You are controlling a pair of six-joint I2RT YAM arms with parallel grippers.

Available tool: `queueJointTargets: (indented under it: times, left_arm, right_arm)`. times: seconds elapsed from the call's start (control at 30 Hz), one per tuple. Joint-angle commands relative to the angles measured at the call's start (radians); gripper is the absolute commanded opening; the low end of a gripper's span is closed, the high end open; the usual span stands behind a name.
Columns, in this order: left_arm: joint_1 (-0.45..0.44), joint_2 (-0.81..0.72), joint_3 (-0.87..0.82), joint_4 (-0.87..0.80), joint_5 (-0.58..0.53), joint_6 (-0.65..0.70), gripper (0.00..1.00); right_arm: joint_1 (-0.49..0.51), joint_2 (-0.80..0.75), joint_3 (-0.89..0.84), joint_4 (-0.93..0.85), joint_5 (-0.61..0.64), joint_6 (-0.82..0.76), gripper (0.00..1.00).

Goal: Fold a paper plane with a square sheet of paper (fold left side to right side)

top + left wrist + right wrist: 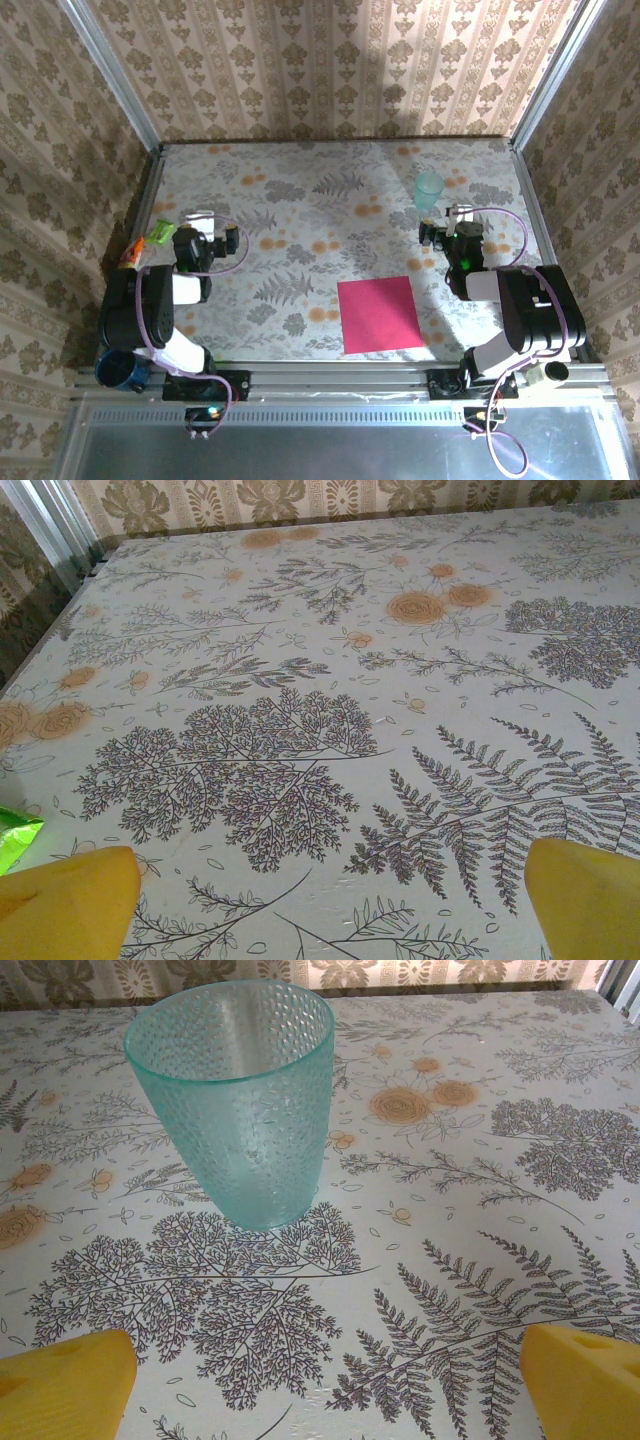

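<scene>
**A:** Where's the paper?

**B:** I see the flat square sheet of matte magenta-red paper [380, 314] lying on the floral-patterned table [300, 190], close to the near edge and right of centre. From my right gripper [447, 228] it lies at about 7 o'clock, well apart. From my left gripper [203, 228] it's at 4 o'clock, farther off.

**A:** And the jaws?

**B:** Both are spread wide over bare tablecloth, gripping nothing. A pale teal dimpled plastic cup [235, 1100] stands upright near the right gripper [325, 1385], at its 11 o'clock.
</scene>
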Motion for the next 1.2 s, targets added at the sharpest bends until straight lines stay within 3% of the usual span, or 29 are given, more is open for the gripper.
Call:
queueJointTargets:
  times: [0.0, 0.43, 0.63, 0.77, 0.87, 0.97, 1.07, 1.17]
  left_arm:
    - [-0.003, -0.007, 0.017, -0.004, -0.007, 0.016, 1.0]
    - [-0.007, -0.031, 0.013, -0.015, -0.009, 0.019, 1.0]
    - [-0.053, -0.25, 0.07, -0.289, -0.091, 0.038, 1.0]
    - [-0.054, -0.392, 0.167, -0.555, -0.069, -0.11, 1.0]
    - [-0.032, -0.444, 0.229, -0.679, 0.038, -0.276, 1.0]
    - [-0.024, -0.457, 0.257, -0.695, 0.249, -0.342, 1.0]
    - [-0.048, -0.468, 0.299, -0.749, 0.413, -0.327, 1.0]
    - [-0.109, -0.489, 0.338, -0.88, 0.494, -0.202, 1.0]
  right_arm:
    - [0.005, 0.001, 0.005, 0.038, 0.02, -0.004, 1.0]
    - [-0.006, -0.044, 0.018, -0.016, 0.014, 0.01, 1.0]
    - [-0.006, -0.28, 0.079, -0.344, 0.044, 0.073, 1.0]
    - [-0.004, -0.433, 0.141, -0.647, -0.019, 0.21, 1.0]
    - [-0.001, -0.52, 0.154, -0.783, -0.146, 0.3, 1.0]
    - [0.03, -0.576, 0.16, -0.891, -0.239, 0.364, 1.0]
    - [0.103, -0.595, 0.161, -0.961, -0.302, 0.403, 1.0]
    - [0.21, -0.56, 0.175, -1.009, -0.341, 0.432, 1.0]
